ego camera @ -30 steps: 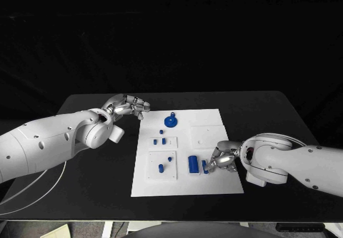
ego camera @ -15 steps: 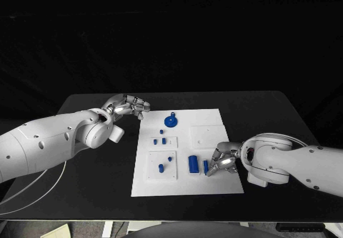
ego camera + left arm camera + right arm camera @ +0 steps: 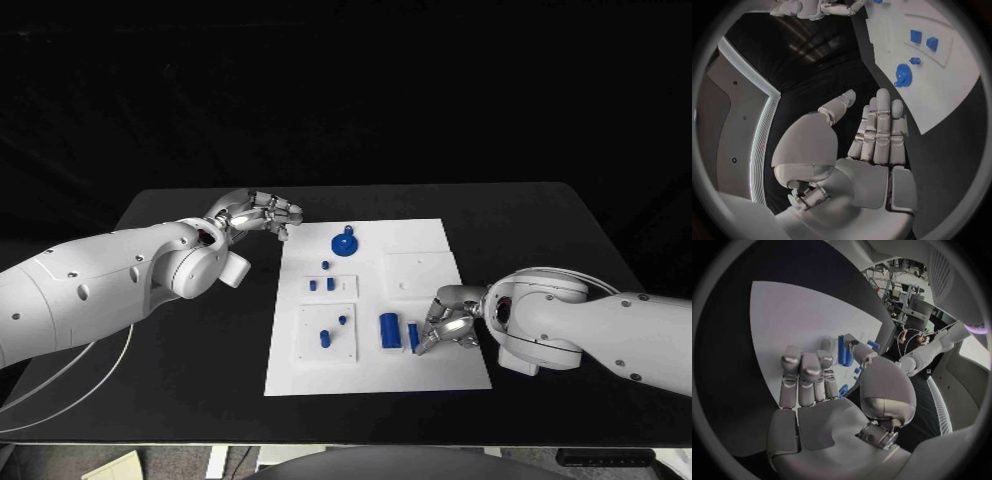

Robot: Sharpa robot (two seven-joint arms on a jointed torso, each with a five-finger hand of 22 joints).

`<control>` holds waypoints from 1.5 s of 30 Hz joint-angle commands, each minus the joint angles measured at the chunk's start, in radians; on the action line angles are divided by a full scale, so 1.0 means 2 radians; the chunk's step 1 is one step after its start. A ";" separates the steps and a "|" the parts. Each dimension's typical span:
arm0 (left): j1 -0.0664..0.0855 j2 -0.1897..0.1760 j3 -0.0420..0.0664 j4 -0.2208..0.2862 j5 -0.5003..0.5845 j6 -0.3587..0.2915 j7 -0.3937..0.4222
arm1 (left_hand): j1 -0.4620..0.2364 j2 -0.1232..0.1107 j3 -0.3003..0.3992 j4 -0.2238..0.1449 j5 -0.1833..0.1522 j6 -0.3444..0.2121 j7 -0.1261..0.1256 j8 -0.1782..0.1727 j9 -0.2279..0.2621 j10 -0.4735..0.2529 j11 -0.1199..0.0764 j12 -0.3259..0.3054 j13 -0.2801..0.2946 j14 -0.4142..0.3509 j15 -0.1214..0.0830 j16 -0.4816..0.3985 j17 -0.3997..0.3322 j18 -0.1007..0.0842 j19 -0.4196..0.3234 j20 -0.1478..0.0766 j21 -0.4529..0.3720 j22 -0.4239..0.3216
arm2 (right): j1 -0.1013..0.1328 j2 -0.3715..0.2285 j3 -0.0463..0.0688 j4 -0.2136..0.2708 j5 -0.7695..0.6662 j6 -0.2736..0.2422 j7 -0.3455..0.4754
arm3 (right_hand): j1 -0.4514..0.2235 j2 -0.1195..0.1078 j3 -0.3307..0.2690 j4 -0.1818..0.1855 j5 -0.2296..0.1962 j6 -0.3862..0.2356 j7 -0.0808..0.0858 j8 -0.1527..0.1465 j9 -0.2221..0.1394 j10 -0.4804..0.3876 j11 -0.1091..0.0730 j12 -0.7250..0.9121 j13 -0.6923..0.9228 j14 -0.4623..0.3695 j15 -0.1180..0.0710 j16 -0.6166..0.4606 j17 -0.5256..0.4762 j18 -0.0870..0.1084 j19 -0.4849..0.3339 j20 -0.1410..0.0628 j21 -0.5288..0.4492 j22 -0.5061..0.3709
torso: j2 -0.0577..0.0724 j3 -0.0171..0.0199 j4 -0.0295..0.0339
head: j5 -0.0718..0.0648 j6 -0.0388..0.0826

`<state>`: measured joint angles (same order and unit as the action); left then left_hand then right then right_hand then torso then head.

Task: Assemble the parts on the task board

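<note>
1. Tabletop (image 3: 188, 330): black, carrying the white task board (image 3: 433, 240) at its middle. Both arms reach in from the sides.
2. Task board: blue parts spread over it. A round gear-like part (image 3: 343, 243) lies toward the far end; small parts (image 3: 319, 285) sit in a raised white block at mid-board; a second block nearer the robot holds more small parts (image 3: 326, 338).
3. Left hand (image 3: 260, 215): hangs over the tabletop just off the board's far left corner. The left wrist view shows its fingers (image 3: 879, 127) straight and side by side, nothing in them. Idle.
4. Right hand (image 3: 450, 322): low over the board's near right part, fingers (image 3: 804, 372) curled down toward the surface. Whether it already pinches a part, I cannot tell: the fingertips hide the contact.
5. Blue cylinder (image 3: 389, 331): lies flat near the board's middle, a slimmer blue pin (image 3: 414, 336) just beside it, right at the right hand's fingertips.
6. Judgement, step in hand: picking up the slim pin. To do it well, close thumb and finger on the pin alone, clear of the neighbouring cylinder, and lift straight up so the cylinder does not roll. Confirm a firm hold before carrying it toward a socket.
</note>
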<state>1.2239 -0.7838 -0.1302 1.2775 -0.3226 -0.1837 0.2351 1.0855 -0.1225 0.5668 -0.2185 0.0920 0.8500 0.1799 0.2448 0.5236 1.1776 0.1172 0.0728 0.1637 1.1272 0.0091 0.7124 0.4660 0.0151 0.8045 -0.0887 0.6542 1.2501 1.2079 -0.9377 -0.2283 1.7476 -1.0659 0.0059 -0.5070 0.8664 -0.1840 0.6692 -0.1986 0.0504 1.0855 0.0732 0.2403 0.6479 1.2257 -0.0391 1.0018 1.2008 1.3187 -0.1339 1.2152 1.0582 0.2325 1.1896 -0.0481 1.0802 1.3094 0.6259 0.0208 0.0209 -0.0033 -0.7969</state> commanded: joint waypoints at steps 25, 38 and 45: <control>0.000 0.001 0.000 0.000 0.002 0.005 0.003 | -0.001 0.001 0.000 0.004 0.002 -0.001 -0.002 0.004 -0.001 0.001 0.000 0.001 -0.001 0.005 0.000 -0.003 0.002 0.010 0.004 0.000 -0.004 0.001 | 0.000 -0.006 0.005 0.000 -0.001 -0.018 0.019 | -0.028 0.005 0.006 0.049 0.002 0.004 0.000 -0.002 -0.006 0.004 0.000 -0.005 0.000 -0.001 -0.003 -0.002 -0.002 0.015 -0.001 0.002 -0.003 0.000 | 0.000 0.0002 0.0001 | -0.001 0.001; 0.000 0.001 0.000 0.000 0.002 0.005 0.001 | -0.001 0.001 0.000 0.004 0.002 -0.002 -0.002 0.004 -0.001 0.001 0.000 0.001 -0.001 0.005 0.000 -0.004 0.002 0.010 0.004 0.000 -0.004 0.002 | 0.000 -0.013 0.009 0.008 0.006 0.006 0.029 | -0.021 -0.014 0.006 0.050 0.003 0.004 -0.001 -0.002 -0.007 0.004 0.000 -0.004 0.001 -0.001 -0.004 -0.001 -0.002 0.015 0.000 -0.001 -0.002 0.001 | 0.000 0.0000 -0.0002 | -0.001 0.001; 0.000 0.001 0.000 0.000 0.002 0.005 0.002 | -0.001 0.001 0.000 0.004 0.002 -0.002 -0.002 0.004 -0.001 0.001 0.000 0.001 -0.001 0.005 0.000 -0.004 0.003 0.010 0.004 0.000 -0.004 0.002 | 0.000 -0.010 0.009 0.005 -0.003 0.021 0.023 | 0.010 -0.012 -0.002 0.013 0.002 0.004 -0.001 -0.001 -0.007 0.003 0.000 -0.004 0.002 -0.002 -0.003 -0.001 -0.002 0.015 -0.002 -0.001 -0.001 0.002 | 0.000 -0.0002 0.0001 | -0.001 0.000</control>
<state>1.2239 -0.7834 -0.1303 1.2761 -0.3228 -0.1833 0.2328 1.0855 -0.1225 0.5641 -0.2158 0.0920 0.8500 0.1799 0.2489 0.5229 1.1776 0.1173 0.0728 0.1631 1.1308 0.0128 0.7085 0.4697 0.0152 0.8045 -0.0887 0.6503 1.2524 1.2079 -0.9592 -0.2101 1.7581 -1.0579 0.0046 -0.4657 0.8808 -0.2065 0.6667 -0.1690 0.0504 1.0854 0.0727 0.2401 0.6351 1.2256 -0.0390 0.9980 1.2042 1.3159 -0.1345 1.2152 1.0563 0.2327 1.1910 -0.0462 1.0802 1.3094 0.6250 0.0209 0.0206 -0.0053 -0.7949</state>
